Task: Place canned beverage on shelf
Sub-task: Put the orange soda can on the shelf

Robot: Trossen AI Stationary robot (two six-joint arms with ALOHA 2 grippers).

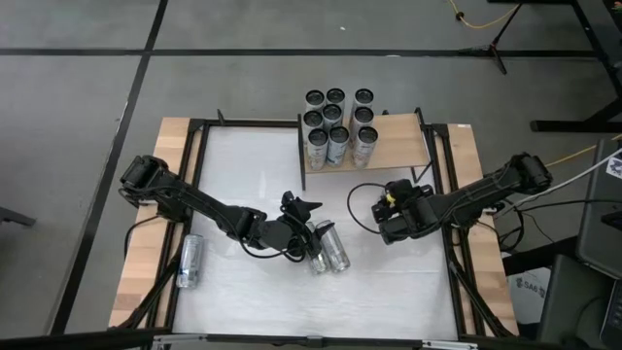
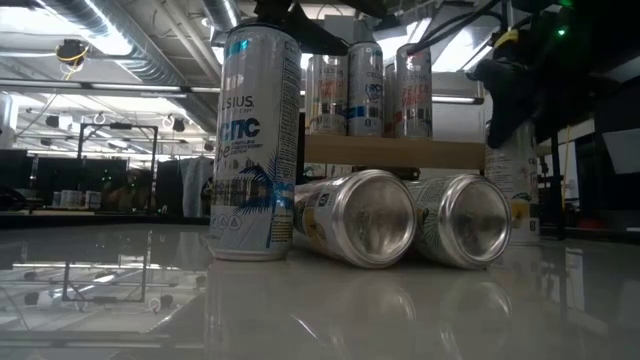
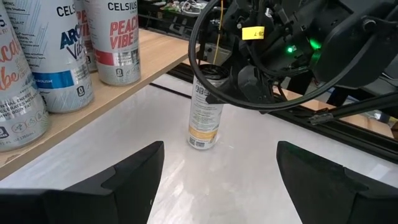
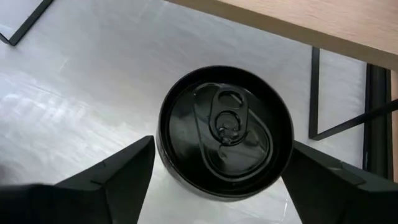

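Right gripper [image 4: 214, 165] reaches down at a slant to an upright can [image 4: 225, 132] with a black lid and pull tab, fingers spread to either side of it and apart from its wall, so nothing is held. This can stands on the white table [image 1: 389, 282] just in front of the shelf [image 1: 394, 136], near one of its black posts; the left wrist view shows it as a slim white can with a yellow-orange label [image 3: 206, 112] under the right arm.

Left gripper [image 1: 303, 216] sits mid-table with fingers mostly open and empty, looking toward that can. Two cans lie on their sides [image 1: 328, 248] right by it, and in the low view a tall can [image 2: 254, 140] stands beside them. One more lies flat [image 1: 190, 261] at the table's left edge. Nine cans [image 1: 338, 122] already stand on the shelf board.

Handling, my guess: thin aluminium, rigid enough if full, dents if squeezed hard. Smooth printed wall, likely slippery. Probably fairly heavy if unopened, which the flat tab suggests. Tall and narrow, so it tips easily when nudged high. Best hold looks like the pads on opposite sides of the round wall around mid-height or slightly above, not the rim or tab. Keep it upright during the lift and clear the shelf edge and the post.
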